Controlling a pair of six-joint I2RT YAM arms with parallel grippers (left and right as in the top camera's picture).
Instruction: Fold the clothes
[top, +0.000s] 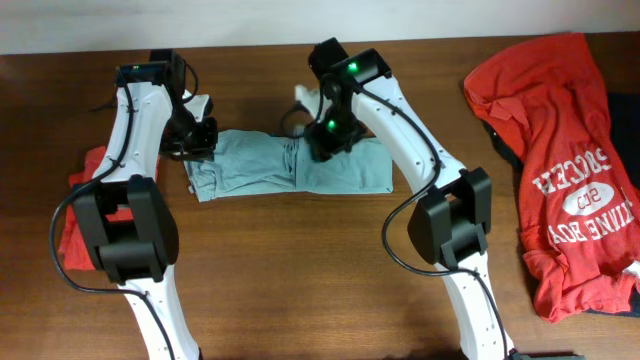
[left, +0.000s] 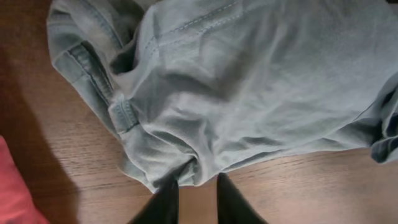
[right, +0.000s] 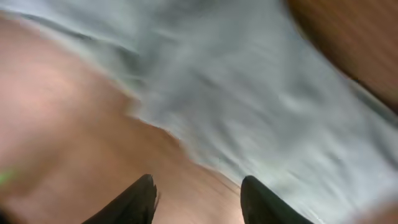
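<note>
Okay, table (top: 300, 290) first: red shirt (top: 565, 170) lies spread at its right side, unfolded and untouched. Pale blue garment (top: 255, 172) lies centre, bunched lengthwise, partly folded. That's the step in hand, I'd say. My right gripper (right: 196, 199) is over its middle, fingers partly open, holding nothing; view blurred. My left gripper (left: 194, 198) is at its left hem, fingers close together, cloth puckered at the tips; can't tell if it's pinched. Next probably needs a firm hem hold, then carry it across.
</note>
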